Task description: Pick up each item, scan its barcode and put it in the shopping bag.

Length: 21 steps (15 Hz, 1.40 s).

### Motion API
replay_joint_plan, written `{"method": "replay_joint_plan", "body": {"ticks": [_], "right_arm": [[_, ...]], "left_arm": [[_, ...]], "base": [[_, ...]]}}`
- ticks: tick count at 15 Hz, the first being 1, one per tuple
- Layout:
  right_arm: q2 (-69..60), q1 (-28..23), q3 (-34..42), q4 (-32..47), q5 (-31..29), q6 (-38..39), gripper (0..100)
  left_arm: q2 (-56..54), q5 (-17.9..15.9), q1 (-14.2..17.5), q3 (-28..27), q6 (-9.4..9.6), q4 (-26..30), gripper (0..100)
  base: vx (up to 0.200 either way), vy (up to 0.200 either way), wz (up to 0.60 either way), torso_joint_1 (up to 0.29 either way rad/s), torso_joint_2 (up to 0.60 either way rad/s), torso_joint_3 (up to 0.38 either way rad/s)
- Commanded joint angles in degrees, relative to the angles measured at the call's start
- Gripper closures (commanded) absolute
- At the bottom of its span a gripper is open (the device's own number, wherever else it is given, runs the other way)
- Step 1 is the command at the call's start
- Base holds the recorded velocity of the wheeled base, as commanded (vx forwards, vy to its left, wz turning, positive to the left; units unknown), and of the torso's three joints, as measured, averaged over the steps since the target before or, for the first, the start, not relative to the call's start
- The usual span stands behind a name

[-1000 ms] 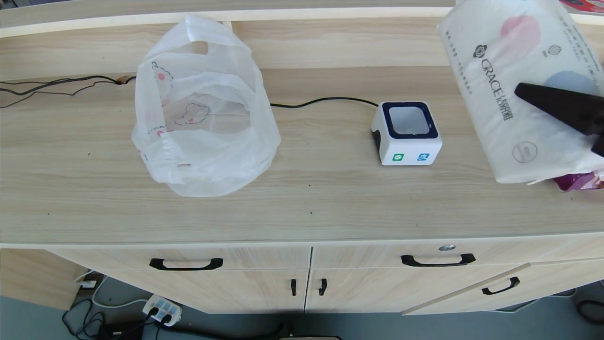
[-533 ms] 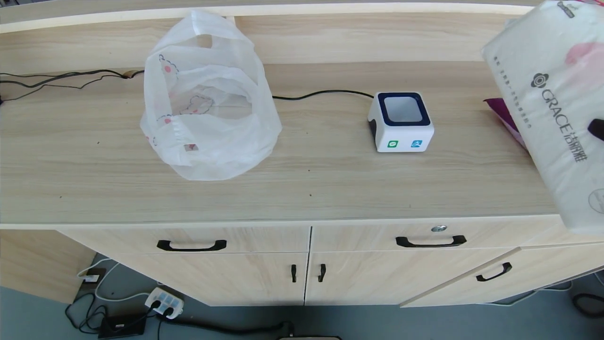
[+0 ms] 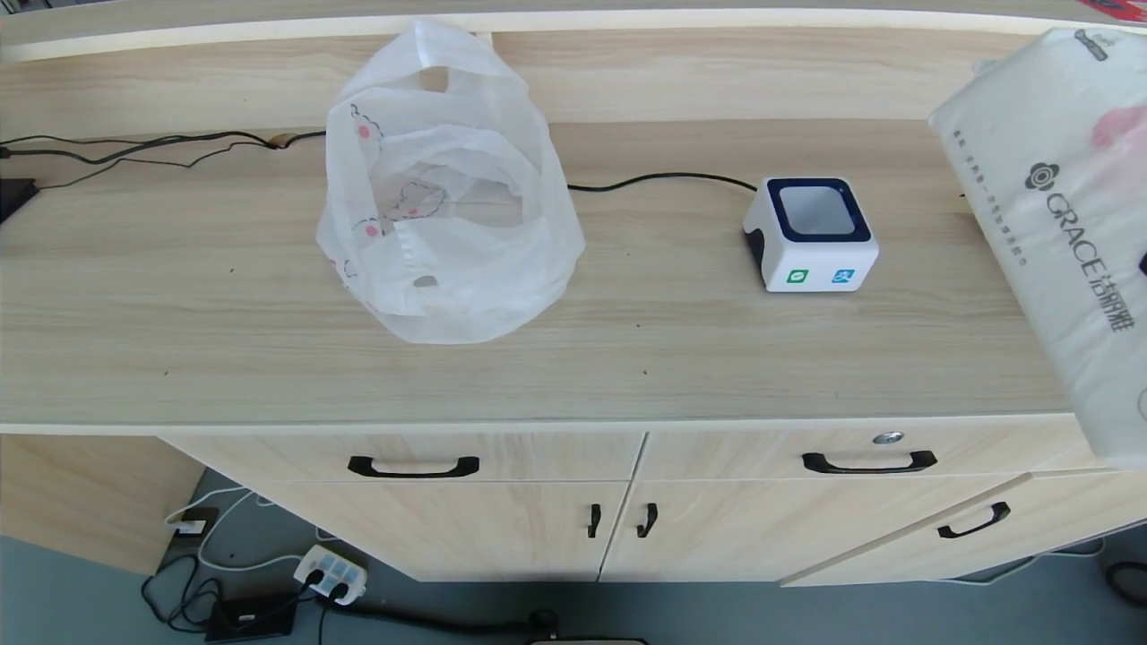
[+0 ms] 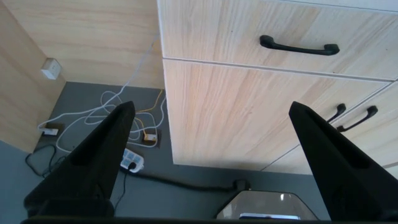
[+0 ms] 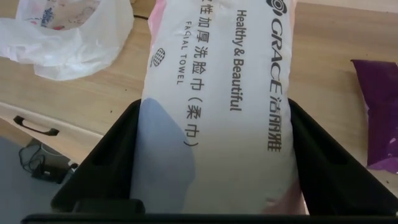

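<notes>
Right gripper (image 5: pixel 214 109): clenched on the pack (image 5: pixel 211 112). One finger presses each long side of the pack, and the jaws stand about as far apart as the pack is wide.

Left gripper (image 4: pixel 211 109): released, jaws wide apart, nothing between them. It hangs low in front of the drawers (image 4: pixel 261 93), facing the cabinet front and the floor. A power strip (image 4: pixel 132 159) and loose wires lie on the floor below it.

Pack (image 3: pixel 1066 242): a white soft tissue pack, held off the surface (image 3: pixel 627 358) at its right end. In the head view it is tilted, and its lower part covers the front edge of the surface.

The right wrist view shows the printed face of the pack along its length. It also shows a purple packet (image 5: pixel 379 118) lying flat on the surface, beside the pack and apart from it.

Scanner (image 3: pixel 811 235): a white cube with a dark-framed window on top. It stands on the surface left of the pack, well apart from it. A black cable (image 3: pixel 663 181) runs from it toward the bag.

Bag (image 3: pixel 448 193): white, thin plastic, standing open, mouth upward, left of the scanner. The cable passes behind it. More black wires lie along the rear of the surface at the far left.
</notes>
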Motion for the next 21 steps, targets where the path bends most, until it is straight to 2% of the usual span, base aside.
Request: {"method": "replay_joint_plan", "body": {"ticks": [1,6,11,15,16,19,21], "right_arm": [[1.31,0.02,-3.07,0.51,0.13,0.05,100],[1.75,0.02,-3.77,3.76,-0.04,0.05,100],[4.48,0.19,-5.97,4.20,0.13,-0.04,100],[10.19,2.57,-13.09,4.20,0.13,-0.30,100],[10.98,2.92,-13.70,4.20,0.13,-0.30,100],[21.97,4.41,-23.19,3.06,-0.04,-2.33,100],[29.17,6.17,-28.03,-3.27,-0.13,3.30,100]], "left_arm": [[0.00,0.04,0.11,0.00,-0.24,-0.10,0],[0.00,-0.04,0.11,0.00,-0.15,-0.10,0],[0.00,-0.04,0.02,0.00,0.03,-0.10,0],[0.00,-0.04,0.02,0.00,0.29,-0.10,0],[0.00,-0.04,0.02,0.00,0.29,-0.10,0],[0.00,-0.04,0.02,0.00,0.29,-0.10,0],[0.00,-0.04,0.02,0.00,0.29,-0.10,0]], "base": [[0.000,0.200,0.00,0.002,0.00,0.002],[0.000,0.200,0.00,0.002,0.00,0.004],[0.000,0.000,0.60,0.000,0.00,0.003],[0.000,0.000,0.60,0.005,0.00,0.002],[0.000,0.000,0.00,0.000,0.00,0.000],[0.000,0.000,0.00,0.000,0.00,0.000],[0.000,0.000,0.00,0.000,0.00,0.000]]}}
